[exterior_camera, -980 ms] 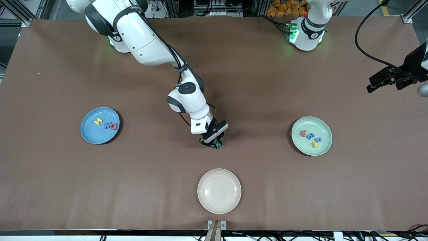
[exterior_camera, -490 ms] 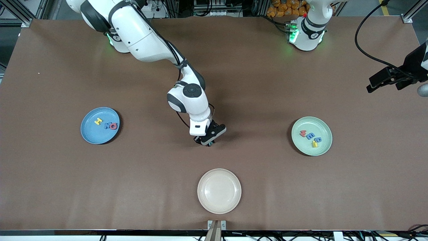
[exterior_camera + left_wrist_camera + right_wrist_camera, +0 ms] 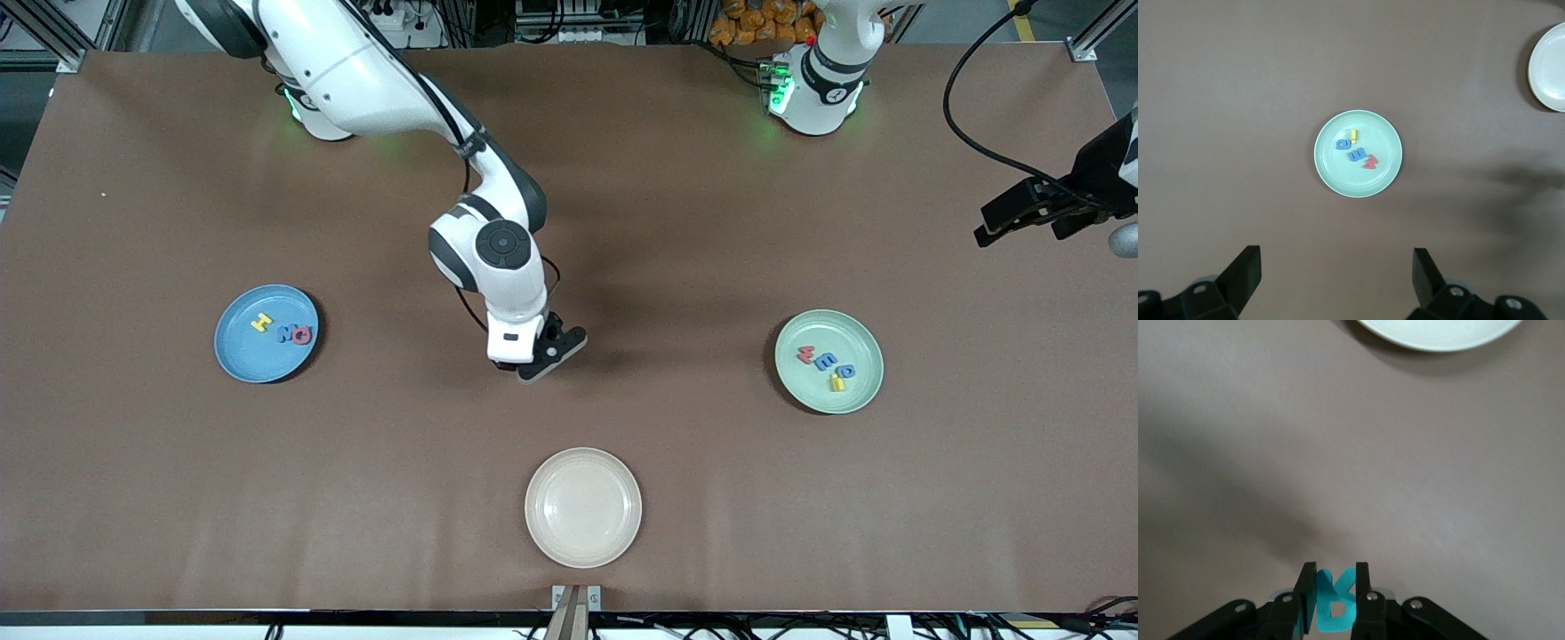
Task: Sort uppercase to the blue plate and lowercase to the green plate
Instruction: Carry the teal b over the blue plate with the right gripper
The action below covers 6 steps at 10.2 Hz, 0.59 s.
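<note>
Desk (image 3: 178, 498), brown covering, carrying three plates. Blue plate (image 3: 240, 356), toward the right arm's end: holds three capital letters, a yellow H (image 3: 260, 323), a blue M (image 3: 286, 334) and a red Q (image 3: 302, 335), the M and Q touching. Green plate (image 3: 853, 391), toward the left arm's end: holds four lowercase letters close together, a red m (image 3: 807, 355), a blue m (image 3: 826, 362), a blue rounded letter (image 3: 846, 372) and a yellow l (image 3: 837, 383); the same plate (image 3: 1338, 180) sits centred in the left wrist view. Cream plate (image 3: 583, 507), empty, nearest the front camera, midway between the other two. Right tool (image 3: 533, 369): raised over bare desk in the middle, between the blue and green plates and farther from the front camera than the cream plate; its fingers (image 3: 1309, 590) are clamped on the teal-green R (image 3: 1335, 607), seen in the right wrist view with the cream plate's rim (image 3: 1431, 340) at the frame edge. Nothing lies on the desk between the right tool and the blue plate. Left tool (image 3: 1337, 283): waits high over the green plate, fingers spread wide apart, gripping nothing. Black cable (image 3: 969, 116) loops above the desk at the left arm's end.
</note>
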Available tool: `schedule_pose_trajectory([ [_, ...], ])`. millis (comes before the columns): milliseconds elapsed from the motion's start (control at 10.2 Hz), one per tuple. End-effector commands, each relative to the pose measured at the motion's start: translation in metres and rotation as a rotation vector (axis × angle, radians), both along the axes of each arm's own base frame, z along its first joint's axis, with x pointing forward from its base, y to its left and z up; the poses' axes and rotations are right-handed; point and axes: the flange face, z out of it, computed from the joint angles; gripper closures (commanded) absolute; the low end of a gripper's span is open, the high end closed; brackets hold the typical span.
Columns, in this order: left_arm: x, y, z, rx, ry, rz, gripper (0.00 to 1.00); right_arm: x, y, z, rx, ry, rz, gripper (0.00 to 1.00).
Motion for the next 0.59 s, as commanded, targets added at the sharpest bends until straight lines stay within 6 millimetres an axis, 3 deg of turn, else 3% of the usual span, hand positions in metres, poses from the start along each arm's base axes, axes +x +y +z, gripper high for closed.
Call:
schedule_pose_trajectory([
  [0, -0.001, -0.001, 0.002, -0.023, 0.004, 0.001, 0.00, 0.002, -0.042, 0.023, -0.116, 0.118, 0.061, 1.00],
  [196, -0.001, -0.001, 0.002, -0.023, 0.003, 0.001, 0.00, 0.004, -0.082, 0.024, -0.230, 0.240, 0.102, 1.00],
  [490, -0.001, -0.001, 0.002, -0.022, 0.004, 0.001, 0.00, 0.004, -0.128, 0.020, -0.335, 0.364, 0.025, 1.00],
])
